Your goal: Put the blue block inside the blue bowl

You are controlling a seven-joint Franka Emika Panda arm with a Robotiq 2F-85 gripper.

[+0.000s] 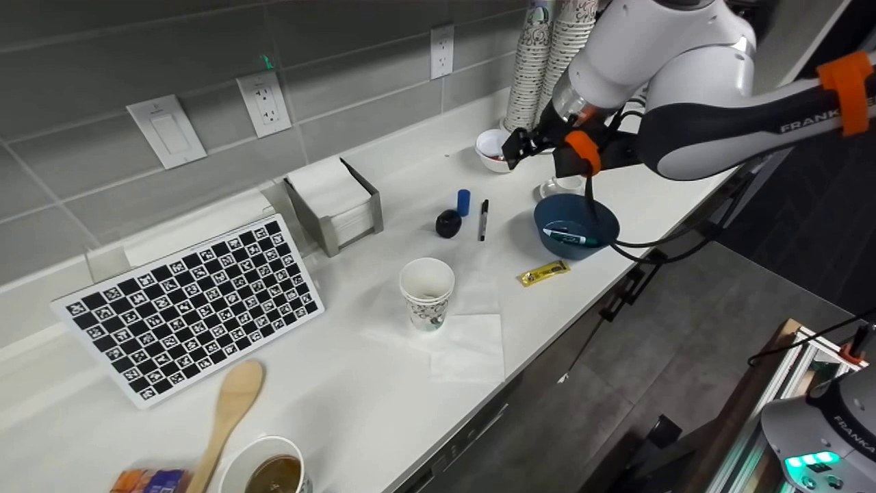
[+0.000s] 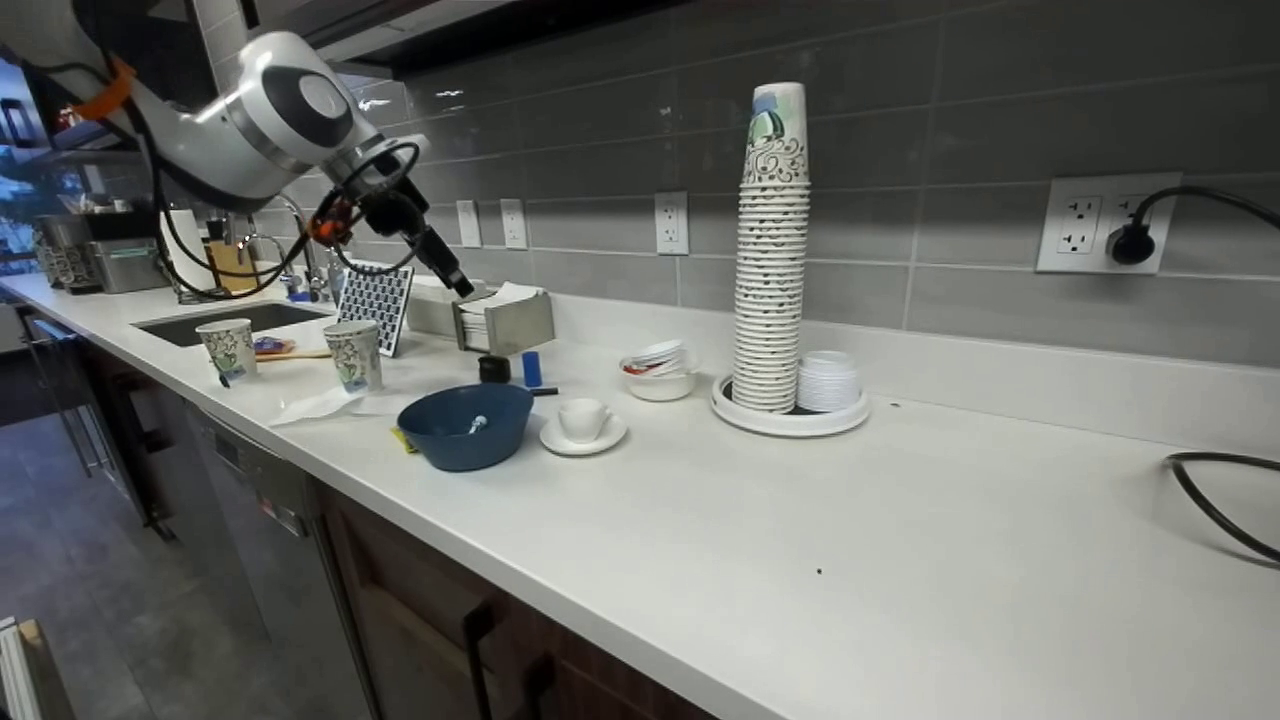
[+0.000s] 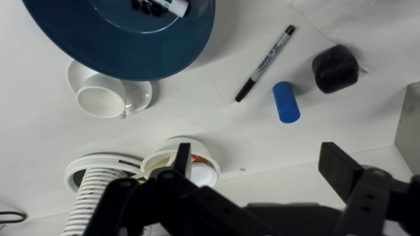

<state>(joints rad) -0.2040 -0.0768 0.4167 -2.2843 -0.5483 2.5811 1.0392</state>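
Robotiq gripper (image 3: 257, 158) has its jaws spread wide, holding zilch. Blue cylindrical block (image 3: 286, 102) stands near the black-capped marker (image 3: 265, 63) and a stubby black object (image 3: 335, 69), so I'd come straight down, bumping neither.

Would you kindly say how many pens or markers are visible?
2: a black-capped marker on the counter beside the blue block, and a green-and-white marker inside the blue bowl. Others may be hidden.

In the wrist view, the block (image 3: 286, 102) has the pen (image 3: 264, 63) at eleven o'clock, the bowl (image 3: 124, 54) at ten with a marker (image 3: 178, 7) inside, and a cup (image 3: 106, 82) on a saucer (image 3: 137, 95) at nine. In an exterior view, a packet (image 1: 544, 272) lies at seven o'clock from the bowl.
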